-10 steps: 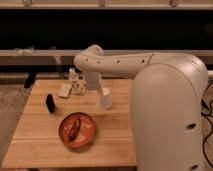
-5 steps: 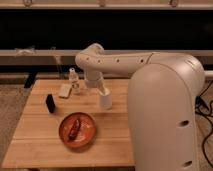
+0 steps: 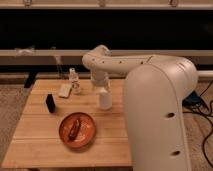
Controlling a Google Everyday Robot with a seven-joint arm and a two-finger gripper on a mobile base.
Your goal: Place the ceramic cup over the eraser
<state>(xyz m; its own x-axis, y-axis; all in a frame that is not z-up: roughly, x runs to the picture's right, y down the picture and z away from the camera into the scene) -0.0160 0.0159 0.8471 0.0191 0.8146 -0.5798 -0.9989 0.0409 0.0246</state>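
The white ceramic cup (image 3: 104, 99) stands on the wooden table (image 3: 45, 135), right of centre. My gripper (image 3: 102, 88) reaches down from the white arm right over the cup's top. The black eraser (image 3: 50, 103) stands upright near the table's left side, well to the left of the cup.
An orange bowl (image 3: 77, 129) with a dark item in it sits at the front centre. A flat beige slab (image 3: 65, 90) and a small clear bottle (image 3: 74, 81) sit at the back left. My large white arm body (image 3: 160, 115) covers the table's right side.
The arm has moved right and the cup has not moved; the gripper is closer to the cup.
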